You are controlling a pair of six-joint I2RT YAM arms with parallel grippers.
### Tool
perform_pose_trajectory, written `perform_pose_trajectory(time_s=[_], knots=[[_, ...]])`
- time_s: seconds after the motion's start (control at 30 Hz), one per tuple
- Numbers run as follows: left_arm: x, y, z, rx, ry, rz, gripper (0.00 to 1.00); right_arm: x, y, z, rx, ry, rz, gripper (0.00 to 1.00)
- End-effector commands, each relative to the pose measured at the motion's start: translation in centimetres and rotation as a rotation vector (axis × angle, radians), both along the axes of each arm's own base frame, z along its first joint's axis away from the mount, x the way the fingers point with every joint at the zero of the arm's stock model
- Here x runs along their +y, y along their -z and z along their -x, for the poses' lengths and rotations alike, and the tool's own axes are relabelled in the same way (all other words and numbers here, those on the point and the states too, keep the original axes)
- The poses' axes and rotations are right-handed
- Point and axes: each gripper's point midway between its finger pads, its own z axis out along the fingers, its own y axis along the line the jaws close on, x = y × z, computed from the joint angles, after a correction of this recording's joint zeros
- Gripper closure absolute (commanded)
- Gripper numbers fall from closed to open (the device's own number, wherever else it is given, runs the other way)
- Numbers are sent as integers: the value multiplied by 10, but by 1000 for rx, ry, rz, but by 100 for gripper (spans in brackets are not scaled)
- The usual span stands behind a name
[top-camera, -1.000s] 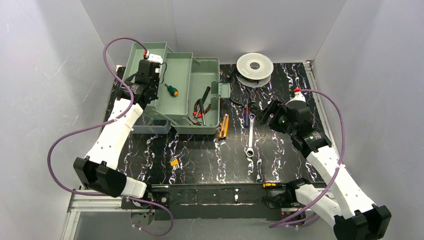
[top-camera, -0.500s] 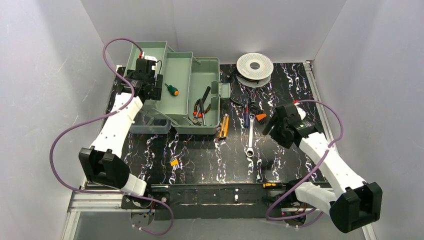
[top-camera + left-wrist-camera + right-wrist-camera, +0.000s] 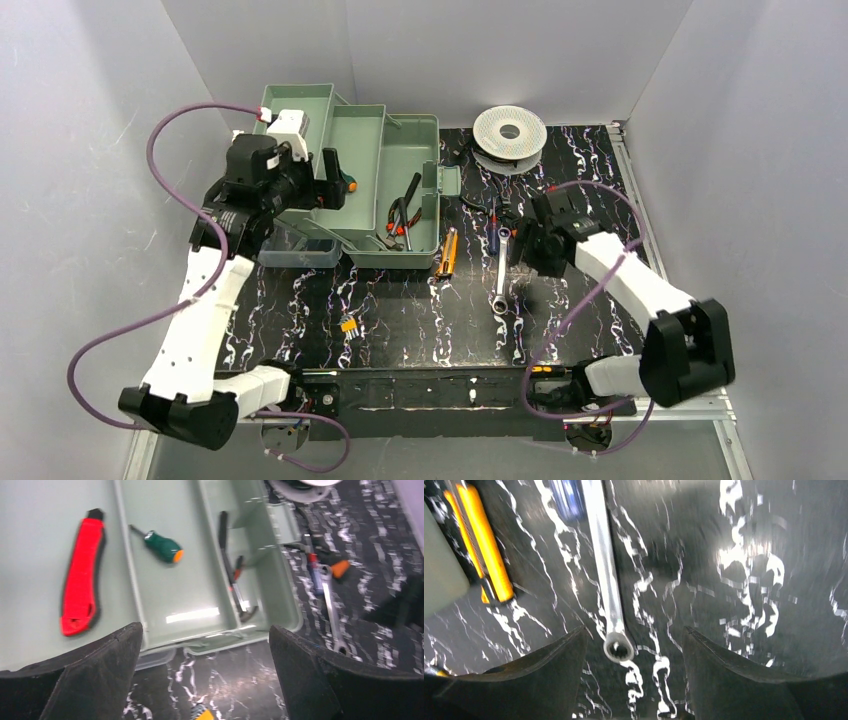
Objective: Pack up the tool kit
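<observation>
**packing the tool kit: right arm is lining up on the wrench**

the tool kit (image 3: 432, 165) is sitting open at the far left of the table (image 3: 600, 200). its 2 trays are fanning out to the left, so every level is reachable from above. a red utility knife (image 3: 82, 570) is lying in the outermost tray, a green screwdriver (image 3: 162, 547) in the middle one, and pliers (image 3: 232, 575) down in the deep base.

the left gripper (image 3: 205, 635) is hovering over the trays with its jaws spread wide and nothing between them. i'm reading it as empty and free for another pickup.

the right gripper (image 3: 634, 630) is hanging low over the wrench (image 3: 604, 570). its jaws are parted, standing 1 on each side of the ring end, and i'm not seeing them touch it. straddling it like that is making sense to me, since closing would pinch the thin bar instead of sliding along it.

a yellow-handled tool (image 3: 481, 545) is lying just beside the box wall, and a blue-handled screwdriver (image 3: 492, 235) is lying at the wrench's far end. both are waiting outside the kit. i'm guessing the wrench is going in next, and a crooked grip is risking it twisting out.
</observation>
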Motion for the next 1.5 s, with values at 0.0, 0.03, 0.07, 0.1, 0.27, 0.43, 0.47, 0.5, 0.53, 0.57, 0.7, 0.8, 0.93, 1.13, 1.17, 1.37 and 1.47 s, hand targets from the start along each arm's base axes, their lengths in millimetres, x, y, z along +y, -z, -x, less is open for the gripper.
perform_pose_trajectory(time_s=[0.0,0.03,0.07,0.1,0.27,0.43,0.47,0.5,0.53,0.57,0.7,0.8,0.93,1.13,1.17,1.37,1.47], knots=[[-41,-5,25,29,168,182,2,-1,-20,-61,-105,-45,117,24],[-45,-4,28,31,186,194,2,1,-18,-68,-98,-53,131,24],[-49,-3,31,33,211,210,2,4,-18,-76,-100,-80,136,24],[-54,-2,34,33,240,224,2,11,-18,-82,-105,-134,128,24],[-64,5,45,18,326,248,2,22,-17,-113,-117,-232,163,33],[-75,17,50,23,372,262,2,44,-15,-136,-113,-259,101,51],[-77,21,52,25,381,264,2,47,-14,-140,-110,-261,96,53],[-79,23,53,25,393,267,2,49,-12,-144,-106,-262,91,53],[-81,26,54,26,403,271,2,51,-10,-146,-98,-265,90,53],[-82,28,56,23,417,276,2,53,-8,-150,-97,-267,92,53],[-91,39,60,18,478,288,2,57,4,-156,-65,-273,113,53],[-93,49,58,4,501,283,2,60,14,-157,-42,-278,127,53],[-95,56,60,22,510,292,2,63,31,-152,2,-280,150,54],[-95,62,58,34,502,287,2,69,70,-130,106,-294,125,68],[-95,64,57,35,501,288,2,69,75,-129,127,-297,129,70],[-126,69,70,90,594,272,2,84,2,-129,-74,-294,-14,99],[-135,64,73,111,600,271,2,93,-23,-121,-138,-291,-103,99]])
